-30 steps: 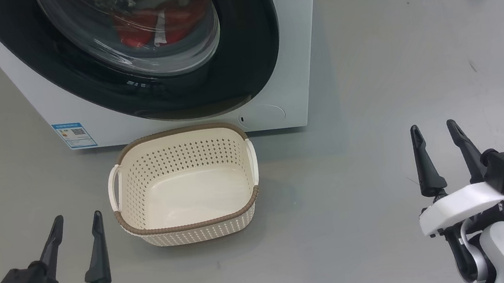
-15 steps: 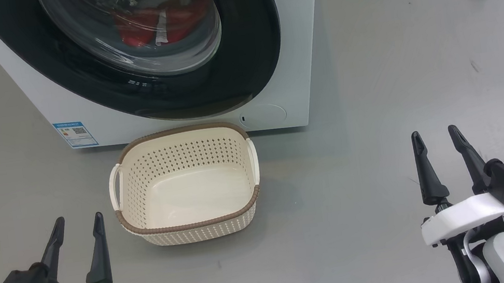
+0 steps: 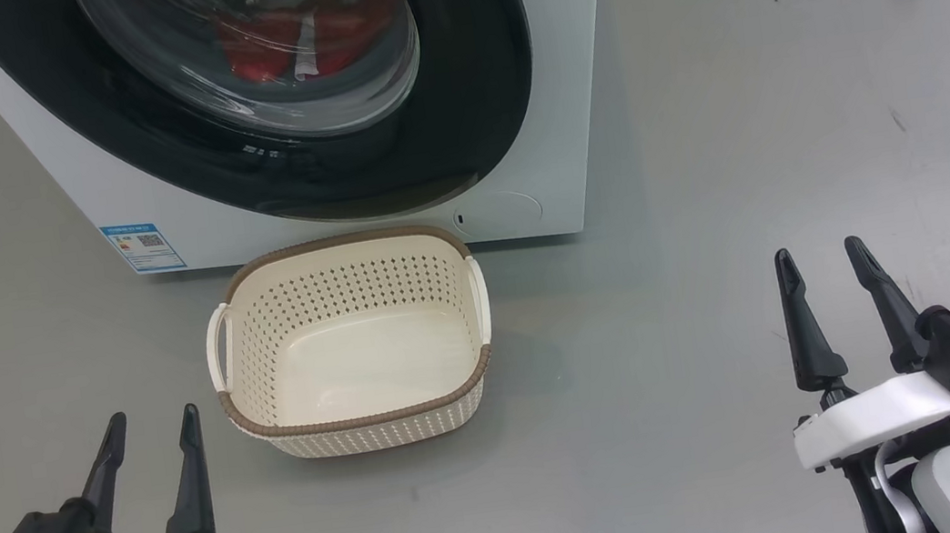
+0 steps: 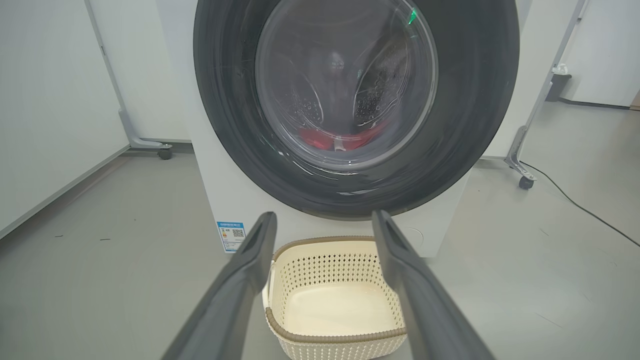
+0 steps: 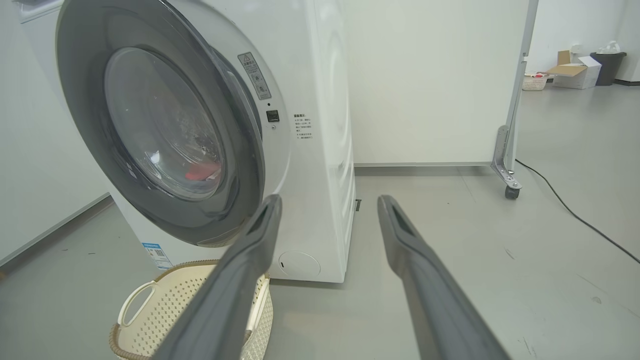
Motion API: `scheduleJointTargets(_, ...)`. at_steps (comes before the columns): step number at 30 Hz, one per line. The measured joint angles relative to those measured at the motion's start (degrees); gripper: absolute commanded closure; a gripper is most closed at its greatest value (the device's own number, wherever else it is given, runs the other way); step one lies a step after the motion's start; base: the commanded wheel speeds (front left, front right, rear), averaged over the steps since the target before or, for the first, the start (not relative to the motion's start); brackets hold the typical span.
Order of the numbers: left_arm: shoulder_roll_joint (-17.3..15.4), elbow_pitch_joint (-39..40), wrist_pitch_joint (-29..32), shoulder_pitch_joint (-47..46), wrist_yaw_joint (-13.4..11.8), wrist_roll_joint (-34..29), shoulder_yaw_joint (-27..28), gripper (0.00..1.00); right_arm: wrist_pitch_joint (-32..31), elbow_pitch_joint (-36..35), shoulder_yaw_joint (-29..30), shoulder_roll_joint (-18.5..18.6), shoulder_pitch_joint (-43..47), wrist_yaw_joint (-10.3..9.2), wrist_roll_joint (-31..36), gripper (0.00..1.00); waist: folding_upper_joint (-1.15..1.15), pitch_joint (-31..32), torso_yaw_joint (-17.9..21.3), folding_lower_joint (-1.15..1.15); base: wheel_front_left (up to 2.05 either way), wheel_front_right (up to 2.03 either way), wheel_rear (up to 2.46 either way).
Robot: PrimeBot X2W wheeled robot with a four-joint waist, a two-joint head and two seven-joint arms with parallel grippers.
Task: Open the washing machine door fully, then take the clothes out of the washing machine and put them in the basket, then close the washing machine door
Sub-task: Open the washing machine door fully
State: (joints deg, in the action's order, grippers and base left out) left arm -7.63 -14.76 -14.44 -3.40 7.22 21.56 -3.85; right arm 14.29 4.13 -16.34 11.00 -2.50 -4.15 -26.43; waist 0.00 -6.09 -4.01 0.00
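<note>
Grey floor [image 3: 742,130] beneath everything in the head view. Across the top, a white washing machine [image 3: 564,108], its round black-rimmed door [image 3: 468,75] cut off by the upper edge. Behind the door's glass [image 3: 342,91], red clothes [image 3: 263,47] with a white strip, inside the machine. On the machine's lower front, a blue label [image 3: 144,246] at left and a round cover [image 3: 504,209] at right. Just in front of the machine, a cream basket [image 3: 343,243] with a brown rim, upright on the floor, its pale bottom in full view. At lower left, the left gripper [image 3: 153,414], fingers parted fairly wide, holding nothing, near the basket's left corner but apart from it. At lower right, the right gripper [image 3: 817,249], likewise parted and holding nothing, well apart from the basket.

From the left wrist: two dark fingers spread wide, framing the basket, pointing toward the door. Red cloth low behind the glass.

From the right wrist: fingers spread wide over the floor, the machine at an angle to the left. Door a little ajar at its right edge, a latch hole [image 5: 272,116] showing on the white front beside it. Red cloth behind the glass. Basket at lower left, partly behind one finger. Farther right, a wheeled frame [image 5: 505,170] and a black cable [image 5: 575,215].
</note>
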Motion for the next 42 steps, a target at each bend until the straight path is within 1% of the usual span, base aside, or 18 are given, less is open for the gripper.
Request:
scheduleJointTargets(10, -0.08, 0.64, 0.00, -0.01, 0.12, 0.00, -1.21, 0.00, 0.00, -1.76, 1.32, 0.59, 0.42, -0.18, 1.05, 0.00, 0.00, -1.34, -0.55, 0.00, 0.00, 0.00, 0.00)
scheduleJointTargets(11, -0.12, 0.70, 0.00, -0.01, 0.12, 0.00, -1.33, 0.00, 0.00, -1.91, 1.38, 0.65, 0.34, -0.55, 1.12, 0.00, 0.00, -1.60, -0.65, 0.00, 0.00, 0.00, 0.00)
scheduleJointTargets(17, -0.47, 1.21, 0.00, -0.12, 0.12, 0.05, -2.09, 0.00, -0.89, -2.67, 1.78, 0.70, -1.95, -0.52, 0.66, 0.00, 0.00, -3.39, -1.42, 0.00, 0.00, 0.00, 0.00)
scheduleJointTargets(18, -0.56, 1.36, 0.00, -0.13, 0.12, 0.10, -2.15, 0.00, -1.32, -2.85, 1.77, 0.66, -2.60, -0.36, 0.24, 0.00, 0.00, -3.75, -1.56, 0.00, 0.00, 0.00, 0.00)
scheduleJointTargets(20, -0.83, 1.70, 0.00, -0.16, 0.12, 0.20, -2.43, 0.00, -2.48, -2.94, 1.79, 0.30, -4.07, 0.55, -1.91, 0.00, 0.00, -4.54, -1.84, 0.00, 0.00, 0.00, 0.00)
scheduleJointTargets(27, -2.13, 2.69, 0.00, -1.68, 0.13, 1.42, -3.88, 0.00, -6.65, -2.88, 4.32, -0.51, -10.52, 0.55, -6.59, 0.00, 0.00, -7.82, -2.95, 0.00, 0.00, 0.00, 0.00)
scheduleJointTargets(32, -2.68, 3.27, 0.00, -2.92, 0.13, 1.90, -4.94, 0.00, -9.96, -2.74, 7.12, -2.71, -16.58, 0.53, -12.23, 0.00, 0.00, -10.26, -3.89, 0.00, 0.00, 0.00, 0.00)
scheduleJointTargets(35, -3.00, 3.61, 0.00, -3.64, 0.13, 2.15, -5.50, 0.00, -11.82, -2.53, 8.47, -3.15, -20.53, 0.38, -13.88, 0.00, 0.00, -11.68, -4.51, 0.00, 0.00, 0.00, 0.00)
scheduleJointTargets(39, -3.56, 4.00, 0.00, -4.98, 0.13, 3.02, -6.23, 0.00, -15.15, -1.44, 10.20, -3.12, -25.62, -0.97, -15.43, 0.00, 0.00, -13.54, -5.39, 0.00, 0.00, 0.00, 0.00)
scheduleJointTargets(40, -3.61, 4.12, 0.00, -5.41, 0.13, 3.34, -6.46, 0.00, -15.86, -1.08, 10.73, -2.97, -26.79, -1.16, -15.57, 0.25, 0.00, -14.00, -5.65, 0.00, 0.00, 0.00, 0.00)
scheduleJointTargets(41, -3.64, 4.22, 0.00, -5.76, 0.13, 3.72, -6.69, 0.00, -16.56, -0.91, 11.33, -2.98, -27.97, -1.51, -16.12, 0.70, 0.00, -14.45, -5.89, 0.00, 0.00, 0.00, 0.00)
scheduleJointTargets(42, -3.68, 4.30, 0.00, -6.06, 0.13, 3.99, -6.94, 0.00, -17.11, -0.81, 11.89, -3.12, -29.26, -1.60, -16.83, 1.00, 0.00, -14.92, -6.15, 0.00, 0.00, 0.00, 0.00)
